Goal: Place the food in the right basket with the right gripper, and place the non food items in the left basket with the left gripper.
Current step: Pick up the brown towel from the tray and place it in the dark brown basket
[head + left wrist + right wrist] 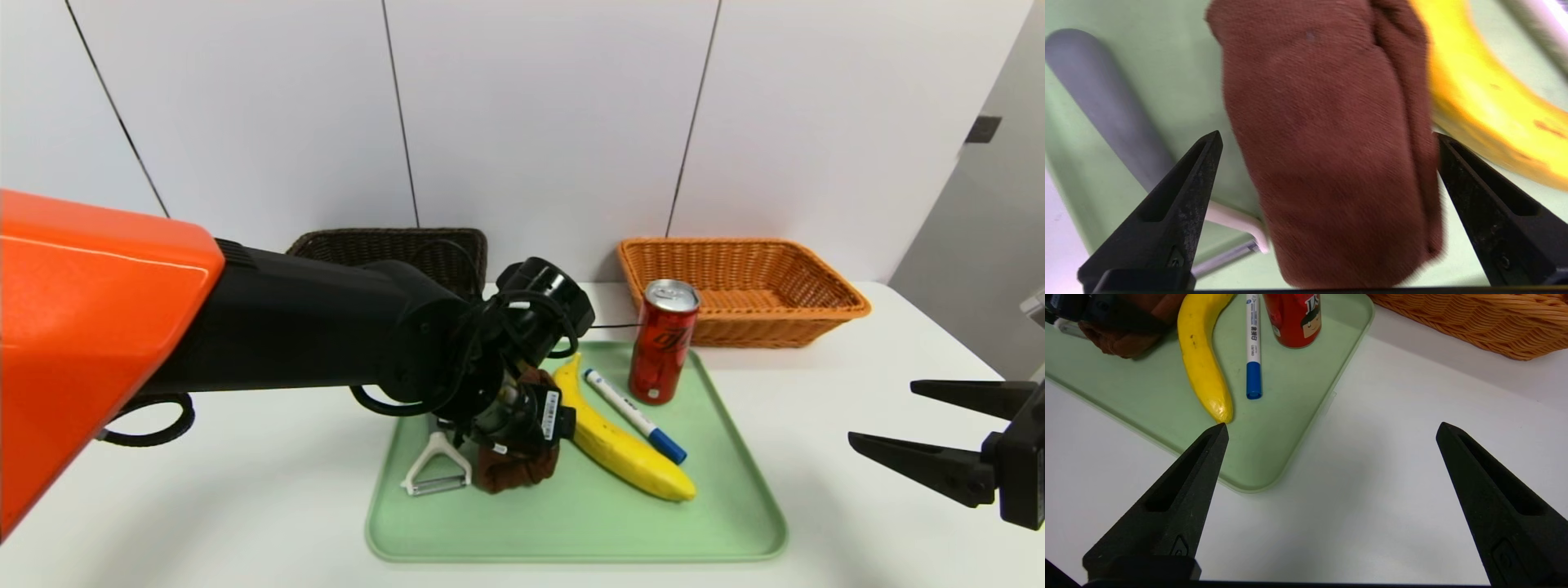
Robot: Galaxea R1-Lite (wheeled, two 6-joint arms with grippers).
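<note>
Head view: left gripper (pixel 522 445) is hanging low over the green tray (pixel 735 523), right above the rolled brown cloth (pixel 510 478); its fingers are hidden here by the wrist. Peeler (pixel 437 474) is lying just beside the cloth, banana (pixel 620 445) on the other side, then marker (pixel 635 415) and red can (pixel 663 341). Both baskets, dark brown (pixel 384 245) and orange (pixel 739 286), are standing at the back of a white table (pixel 204 506) against a white panelled wall. Right gripper (pixel 898 425) is idling spread wide, off the tray.

Left wrist view: fingers (pixel 1180 204) are standing released, straddling the cloth (pixel 1331 143), nothing grasped. Risk: one tip sits just beside the banana (pixel 1486 98), the other near the peeler handle (pixel 1106 106); closing could pinch or nudge either, and soft cloth may unroll.

Right wrist view: jaws are gaping empty over bare table (pixel 1372 477)
</note>
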